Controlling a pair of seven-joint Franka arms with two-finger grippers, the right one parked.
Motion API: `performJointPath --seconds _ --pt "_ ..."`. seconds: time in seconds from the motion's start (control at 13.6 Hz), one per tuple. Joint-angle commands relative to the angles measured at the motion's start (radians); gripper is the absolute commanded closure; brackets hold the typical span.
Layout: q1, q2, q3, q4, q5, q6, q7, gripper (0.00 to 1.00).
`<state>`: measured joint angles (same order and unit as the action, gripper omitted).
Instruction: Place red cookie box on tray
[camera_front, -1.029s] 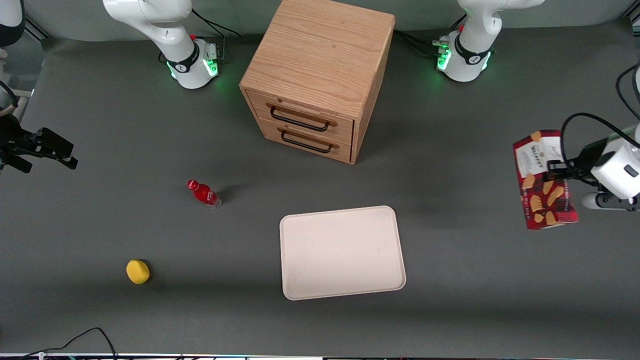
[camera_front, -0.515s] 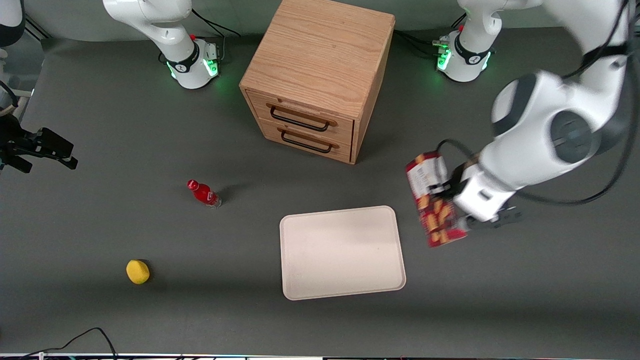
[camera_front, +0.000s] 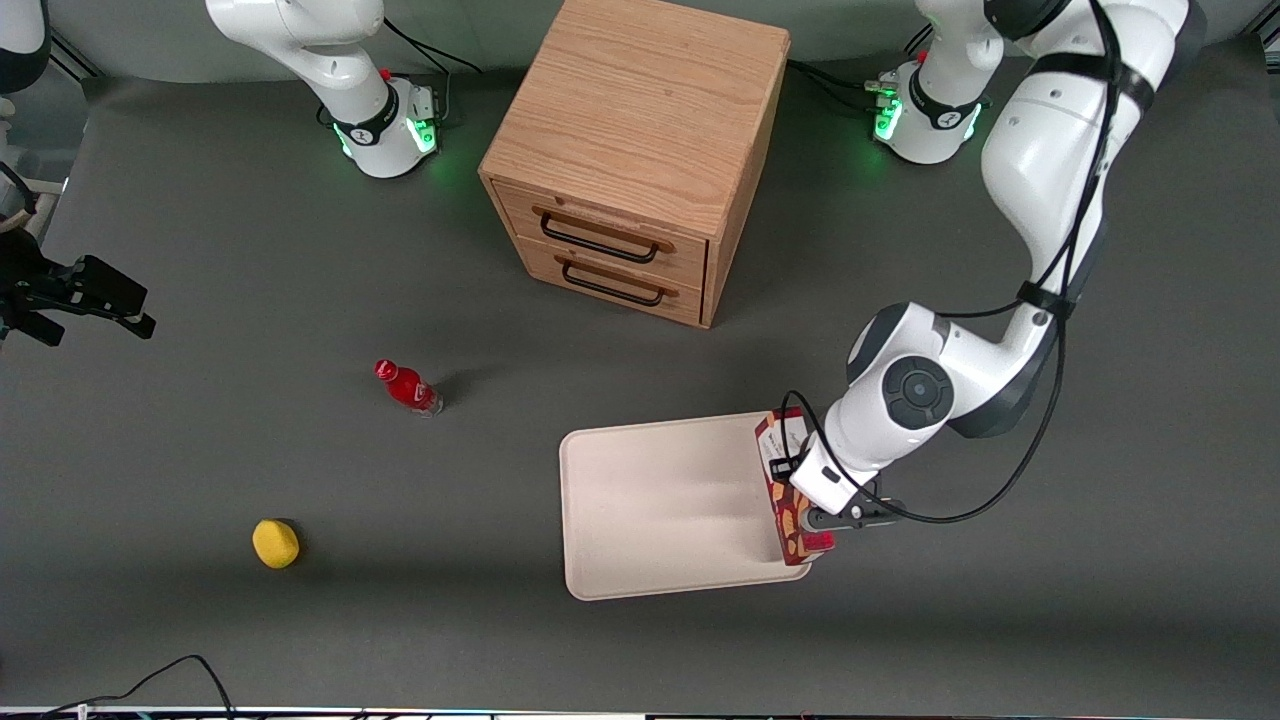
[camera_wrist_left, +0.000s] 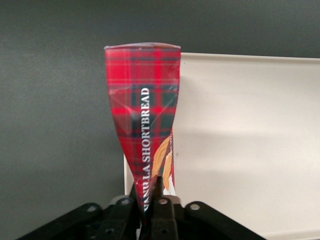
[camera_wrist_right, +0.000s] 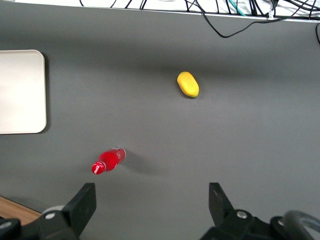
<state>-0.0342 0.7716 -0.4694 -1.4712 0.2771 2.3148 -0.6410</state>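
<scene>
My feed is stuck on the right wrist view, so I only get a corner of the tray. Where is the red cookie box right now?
Observer: The pincer holds the red cookie box over the edge of the tray that lies toward the working arm's end.
Operator: Is the grip closed on it?
Observer: Yes. The left wrist view shows the pincer shut on one end of the box, and the cardboard is squeezed thin there.
Operator: How does the box sit relative to the rim?
Observer: Its long side runs along that rim. I cannot tell whether it touches the tray yet.
</scene>
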Motion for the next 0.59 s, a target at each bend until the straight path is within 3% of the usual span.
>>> performJointPath --seconds 0.0,0.29,0.51 --pt "0.008 -0.041 -0.005 -0.011 0.028 -0.015 -0.029 0.0" --pt "0.025 -0.13 -0.008 -0.001 0.008 -0.205 -0.016 0.0" --pt "0.037 -0.283 0.029 0.017 -0.102 -0.449 0.045 0.0"
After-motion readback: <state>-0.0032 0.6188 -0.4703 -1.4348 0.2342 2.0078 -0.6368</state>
